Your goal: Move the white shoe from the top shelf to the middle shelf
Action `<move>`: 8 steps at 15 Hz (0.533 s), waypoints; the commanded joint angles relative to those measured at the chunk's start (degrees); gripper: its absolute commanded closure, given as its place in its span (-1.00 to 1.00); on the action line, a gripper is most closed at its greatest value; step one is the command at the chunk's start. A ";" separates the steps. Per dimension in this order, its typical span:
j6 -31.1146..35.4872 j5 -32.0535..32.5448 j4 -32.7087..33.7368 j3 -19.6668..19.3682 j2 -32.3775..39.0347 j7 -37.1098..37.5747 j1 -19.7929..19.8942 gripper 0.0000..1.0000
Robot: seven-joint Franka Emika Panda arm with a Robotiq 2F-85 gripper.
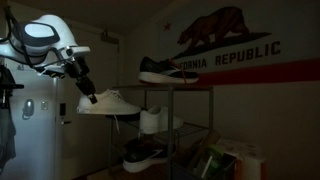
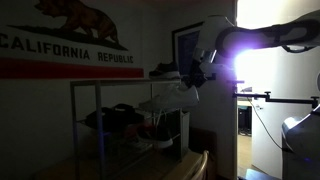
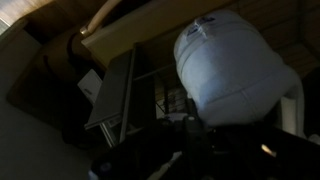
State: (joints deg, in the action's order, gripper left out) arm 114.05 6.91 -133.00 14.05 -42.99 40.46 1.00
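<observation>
My gripper (image 1: 89, 93) is shut on the heel end of the white shoe (image 1: 112, 104). It holds the shoe in the air just off the open side of the dark wire rack, below the level of the top shelf (image 1: 190, 86) and above the middle shelf (image 1: 188, 128). In an exterior view the gripper (image 2: 194, 82) and the shoe (image 2: 165, 101) show at the rack's far end. In the wrist view the shoe (image 3: 235, 70) fills the upper right, above the dark fingers (image 3: 195, 127).
A dark sneaker with a white sole (image 1: 165, 70) sits on the top shelf and shows in both exterior views (image 2: 166, 72). A bulkier white shoe (image 1: 152, 121) is on the middle level. Another shoe (image 1: 145, 155) lies lower down. A California flag (image 1: 225, 45) hangs behind.
</observation>
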 commanded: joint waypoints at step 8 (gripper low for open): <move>23.40 6.57 -9.55 6.29 2.02 13.65 7.83 0.86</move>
State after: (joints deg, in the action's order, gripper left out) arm 131.99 11.13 -142.52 18.22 -42.14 50.10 6.22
